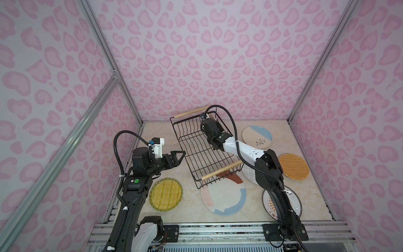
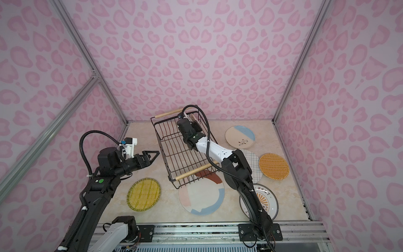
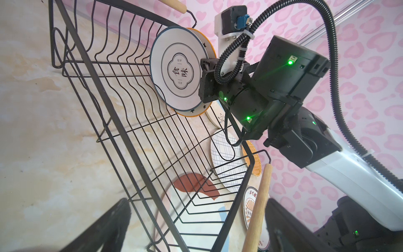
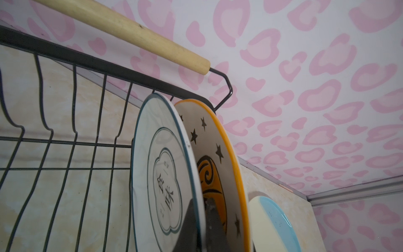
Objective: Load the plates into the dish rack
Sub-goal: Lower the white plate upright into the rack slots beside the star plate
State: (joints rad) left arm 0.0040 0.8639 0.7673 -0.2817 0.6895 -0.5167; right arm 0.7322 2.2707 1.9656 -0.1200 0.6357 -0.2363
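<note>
The rack sits askew on the desk, one end near the back wall. Two plates stand on edge at that far end: the dark-rimmed plate and, just behind it, the starred plate. The right tool reaches into the rack and is pinched tight on the dark-rimmed plate's edge, one finger on each face. The left tool hangs left of the rack, spread wide and empty. Six plates lie flat on the desk: yellow plate, colour-blocked plate partly under the rack's near end, gridded plate, orange plate, sunburst plate and sprig plate.
</note>
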